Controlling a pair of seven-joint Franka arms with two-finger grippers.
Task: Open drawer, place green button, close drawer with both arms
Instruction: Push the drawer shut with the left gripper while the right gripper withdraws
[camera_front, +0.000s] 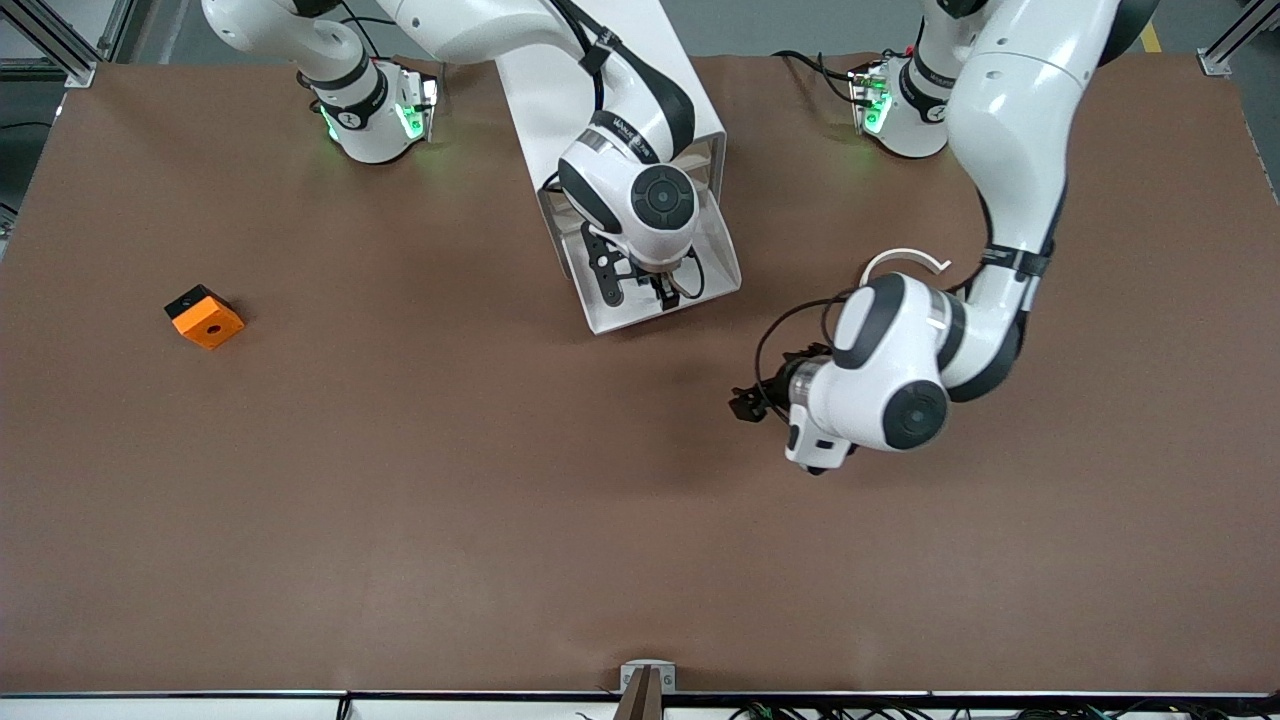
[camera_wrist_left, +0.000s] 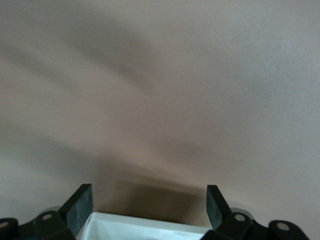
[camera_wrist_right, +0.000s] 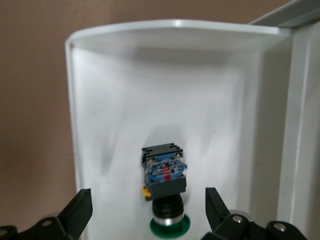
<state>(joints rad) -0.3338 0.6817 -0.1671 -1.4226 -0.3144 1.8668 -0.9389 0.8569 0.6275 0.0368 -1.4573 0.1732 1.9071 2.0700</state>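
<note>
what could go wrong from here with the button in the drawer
1. The right claw is open right around the button, so lifting off-line might nudge or tip it.
2. The right arm hangs over the open drawer; if the left claw, moving over the table, pushes too soon, they may collide.

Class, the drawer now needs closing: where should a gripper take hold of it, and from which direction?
Judging by its pose, meet the drawer at its front lip, the end nearest the front camera, and push toward the cabinet. The button lies inside; right gripper open above it.
</note>
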